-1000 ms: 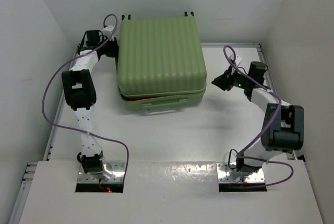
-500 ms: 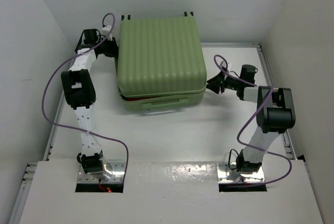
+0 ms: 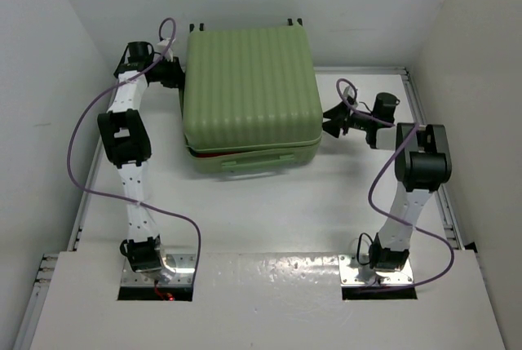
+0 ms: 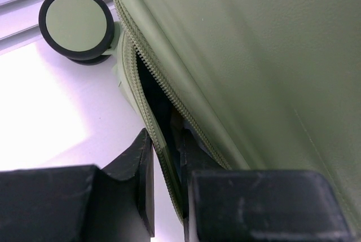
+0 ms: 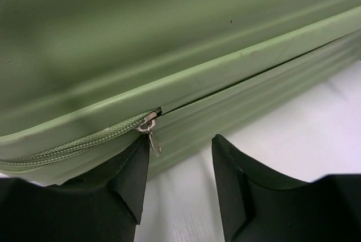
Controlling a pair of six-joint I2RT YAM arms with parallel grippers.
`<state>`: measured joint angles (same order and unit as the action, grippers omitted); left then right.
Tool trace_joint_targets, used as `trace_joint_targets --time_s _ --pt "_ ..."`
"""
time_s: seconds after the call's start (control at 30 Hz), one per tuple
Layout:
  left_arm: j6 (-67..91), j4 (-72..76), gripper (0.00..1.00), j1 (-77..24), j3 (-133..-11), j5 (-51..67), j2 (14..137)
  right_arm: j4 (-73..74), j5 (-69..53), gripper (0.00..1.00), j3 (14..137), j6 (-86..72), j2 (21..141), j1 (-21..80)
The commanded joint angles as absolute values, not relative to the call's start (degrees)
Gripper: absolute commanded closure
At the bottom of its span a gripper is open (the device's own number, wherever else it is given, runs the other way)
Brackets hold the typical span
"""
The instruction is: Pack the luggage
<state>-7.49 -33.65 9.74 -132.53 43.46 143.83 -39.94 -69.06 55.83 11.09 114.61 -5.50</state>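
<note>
The luggage (image 3: 249, 89), a light-green ribbed suitcase, lies flat at the back of the table with its lid down. My left gripper (image 3: 175, 73) is at its left side near a black wheel (image 4: 76, 23). In the left wrist view the gripper (image 4: 166, 163) is shut on the lower shell's zipper edge (image 4: 148, 106), one finger inside the open gap. My right gripper (image 3: 329, 120) is at the suitcase's right side. In the right wrist view it (image 5: 180, 157) is open, and the metal zipper pull (image 5: 151, 135) hangs just beside its left finger. A strip of red (image 3: 202, 153) shows in the front seam.
White walls close in on the left, back and right. A metal rail (image 3: 424, 121) runs along the table's right edge. Purple cables (image 3: 77, 146) loop off both arms. A raised white panel (image 3: 261, 301) covers the near edge around the arm bases.
My right gripper has moved left and back, up to the suitcase's right side. My left arm has shifted slightly back along the suitcase's left side. The suitcase has not moved.
</note>
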Motion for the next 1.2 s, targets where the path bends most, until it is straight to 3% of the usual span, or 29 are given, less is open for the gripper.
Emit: trace_joint_targets --time_s 0.0,0.1,0.13,0.2,0.37,0.53,0.7,0.8,0.87,0.93,1.1,1.17 --pt "-16.0 -46.68 0.92 12.22 -127.71 40.35 151.26 -53.77 -78.56 0.53 58.8 2.39 115.75 -4.57" --pt "-15.47 -46.67 0.92 12.22 -127.71 40.34 151.26 -72.19 -84.98 0.58 60.73 -19.77 119.52 -3.35" --pt "-15.47 -46.67 0.92 12.22 -127.71 40.34 151.26 -92.69 -88.38 0.58 64.3 -32.83 122.49 -2.99" --pt "-15.47 -46.67 0.92 12.22 -127.71 40.34 151.26 -94.04 -90.79 0.6 67.48 -40.66 126.55 -2.03" --pt "-14.94 -46.14 0.92 12.22 -127.18 39.81 151.26 -94.04 -90.97 0.62 70.48 -39.27 127.52 -1.14" --pt "-14.41 -45.62 0.91 12.22 -127.18 39.81 151.26 -94.04 -90.53 0.86 70.05 -38.41 125.69 -0.44" --pt "-14.41 -45.62 0.91 12.22 -127.18 39.81 151.26 -93.96 -93.34 1.0 66.28 -37.18 122.26 2.11" --pt "-14.41 -45.62 0.91 12.22 -127.18 39.81 151.26 -94.3 -93.43 1.0 63.72 -36.56 121.55 2.02" --pt "-14.41 -45.62 0.91 12.22 -126.66 39.81 151.26 -94.48 -93.69 0.78 64.24 -37.69 121.46 1.5" --pt "-13.89 -45.09 0.91 12.22 -126.65 39.29 151.26 -94.39 -93.34 0.66 65.47 -39.45 122.17 0.89" --pt "-10.3 -41.58 0.9 13.79 -125.33 36.39 147.49 -94.57 -93.52 0.67 65.14 -45.44 119.81 0.26" --pt "-8.35 -40.08 0.83 15.02 -126.29 36.91 144.94 -94.48 -93.52 0.67 60.94 -45.0 117.17 1.31"
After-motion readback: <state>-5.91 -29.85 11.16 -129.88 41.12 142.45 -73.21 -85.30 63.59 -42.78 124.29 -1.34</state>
